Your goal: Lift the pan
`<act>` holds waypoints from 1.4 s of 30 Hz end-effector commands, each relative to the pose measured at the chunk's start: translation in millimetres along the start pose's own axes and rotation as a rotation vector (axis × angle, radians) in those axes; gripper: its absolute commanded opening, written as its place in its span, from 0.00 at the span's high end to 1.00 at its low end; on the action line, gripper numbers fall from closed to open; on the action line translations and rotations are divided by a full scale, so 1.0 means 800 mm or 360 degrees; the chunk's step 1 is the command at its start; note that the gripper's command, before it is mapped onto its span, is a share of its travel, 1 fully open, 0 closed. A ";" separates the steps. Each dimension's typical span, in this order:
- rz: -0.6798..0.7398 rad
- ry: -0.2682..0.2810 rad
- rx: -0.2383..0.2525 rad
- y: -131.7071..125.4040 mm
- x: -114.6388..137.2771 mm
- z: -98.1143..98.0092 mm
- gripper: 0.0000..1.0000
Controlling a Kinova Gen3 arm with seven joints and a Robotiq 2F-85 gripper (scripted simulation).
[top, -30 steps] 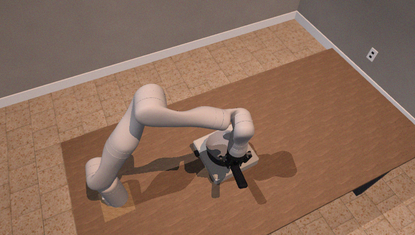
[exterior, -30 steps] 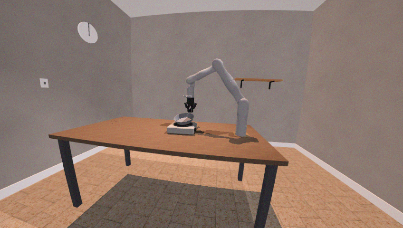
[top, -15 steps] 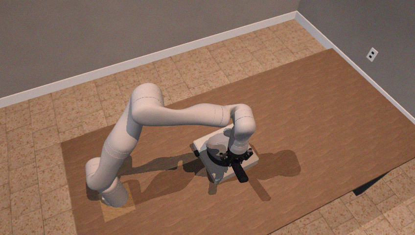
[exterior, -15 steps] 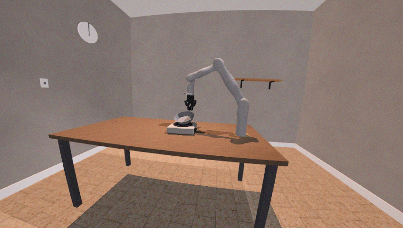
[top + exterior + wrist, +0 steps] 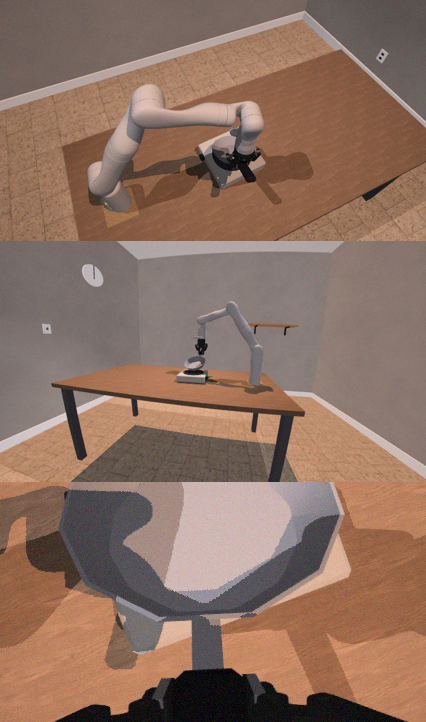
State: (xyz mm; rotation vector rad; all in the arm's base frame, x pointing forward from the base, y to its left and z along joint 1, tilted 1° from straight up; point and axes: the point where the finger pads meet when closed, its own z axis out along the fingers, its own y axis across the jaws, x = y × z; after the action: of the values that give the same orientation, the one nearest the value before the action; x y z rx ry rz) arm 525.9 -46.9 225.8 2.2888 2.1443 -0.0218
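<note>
The grey pan (image 5: 194, 362) hangs in the air above the white hot plate (image 5: 192, 377), tilted, with its bowl lower than the handle. My gripper (image 5: 201, 352) is shut on the pan's dark handle (image 5: 246, 172), which sticks out toward the table's front in the overhead view. In the wrist view the pan's bowl (image 5: 210, 542) fills the top, its thin neck (image 5: 207, 643) runs down into my fingers, and a corner of the hot plate (image 5: 325, 567) shows underneath. The pan (image 5: 223, 147) is clear of the black burner ring (image 5: 194, 372). My fingertips are hidden by the handle.
The hot plate (image 5: 232, 165) sits near the middle of the wooden table, with a small black knob (image 5: 201, 156) on its left side. My arm's base (image 5: 117, 200) stands on the table to the left. A wall shelf (image 5: 273, 326) hangs behind the arm.
</note>
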 end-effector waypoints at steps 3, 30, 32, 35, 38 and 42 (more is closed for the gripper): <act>0.0000 0.0001 -0.0011 0.002 0.000 -0.012 1.00; 0.0000 0.0001 -0.0012 0.001 0.000 -0.074 1.00; -0.0001 0.0001 -0.0012 0.001 0.000 -0.078 1.00; -0.0001 0.0001 -0.0012 0.001 0.000 -0.081 1.00; -0.0001 0.0001 -0.0012 0.001 0.000 -0.087 1.00; 0.0000 0.0001 -0.0012 0.001 0.000 -0.096 1.00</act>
State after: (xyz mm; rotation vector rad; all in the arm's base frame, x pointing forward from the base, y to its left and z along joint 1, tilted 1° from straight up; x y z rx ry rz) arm 525.4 -45.7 297.6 2.2892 2.1450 -0.0225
